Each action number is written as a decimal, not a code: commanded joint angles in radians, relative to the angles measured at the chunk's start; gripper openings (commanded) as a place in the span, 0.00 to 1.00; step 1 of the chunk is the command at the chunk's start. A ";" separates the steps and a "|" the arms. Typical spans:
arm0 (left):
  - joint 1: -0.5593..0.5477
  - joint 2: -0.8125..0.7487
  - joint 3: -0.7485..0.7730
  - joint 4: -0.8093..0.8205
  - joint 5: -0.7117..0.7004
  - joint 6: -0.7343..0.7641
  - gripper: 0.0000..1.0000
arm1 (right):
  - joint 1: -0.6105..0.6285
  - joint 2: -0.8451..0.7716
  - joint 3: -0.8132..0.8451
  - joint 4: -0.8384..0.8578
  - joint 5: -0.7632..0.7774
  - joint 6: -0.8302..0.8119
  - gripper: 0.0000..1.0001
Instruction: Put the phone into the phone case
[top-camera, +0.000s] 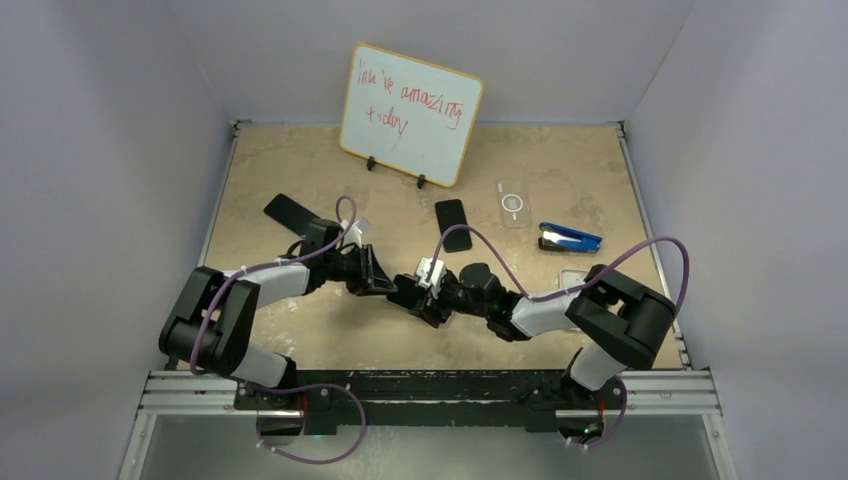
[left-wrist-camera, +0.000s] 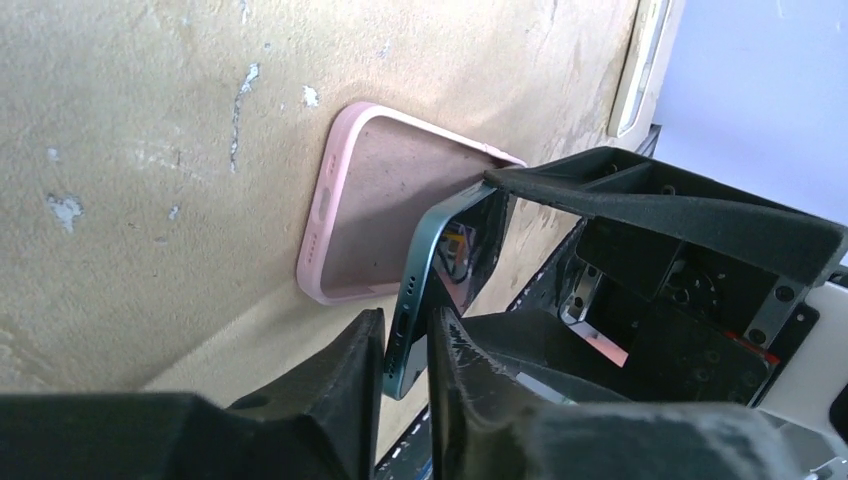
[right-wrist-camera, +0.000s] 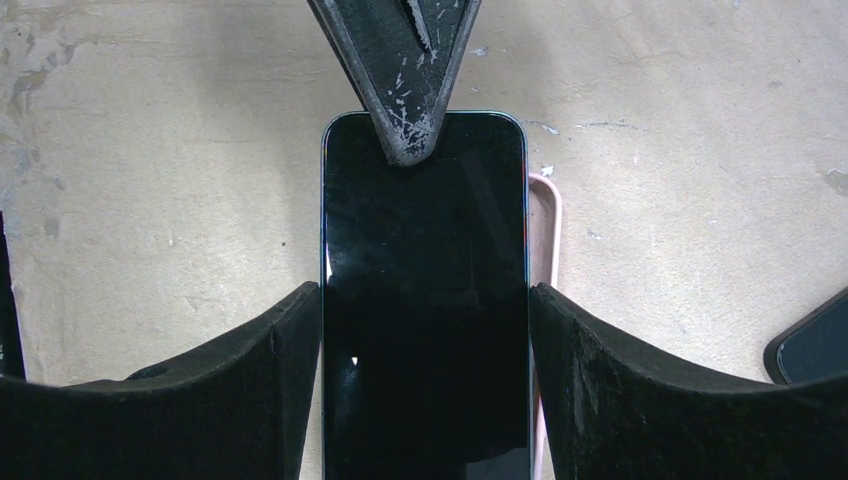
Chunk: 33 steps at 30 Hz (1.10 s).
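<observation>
From above, both arms meet over the middle of the beige worktop (top-camera: 300, 180) and hide what they carry. The right wrist view cuts off the near end of the dark-screened, teal-edged slab phone (right-wrist-camera: 425, 300). The phone covers the pale pink soft phone case (right-wrist-camera: 545, 230) except for a strip beside the right finger. The right pincer (right-wrist-camera: 425, 292) is clamped on the phone's two long edges. Screen up, the phone's long axis runs straight ahead from it to the left pincer (left-wrist-camera: 405, 335), which is closed on the ported short end. Beyond that pincer the case lies flat and hollow side up, with the phone tilted over it. Whether the two touch cannot be told.
</observation>
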 joint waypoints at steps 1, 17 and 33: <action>-0.015 0.002 0.012 0.080 0.010 -0.003 0.16 | -0.003 -0.046 -0.011 0.064 -0.002 -0.004 0.54; -0.018 0.086 0.149 -0.040 -0.072 0.160 0.00 | -0.003 -0.230 -0.024 -0.085 0.068 0.330 0.90; -0.083 0.068 0.164 -0.058 -0.253 0.201 0.00 | -0.004 -0.415 0.042 -0.804 0.392 1.198 0.65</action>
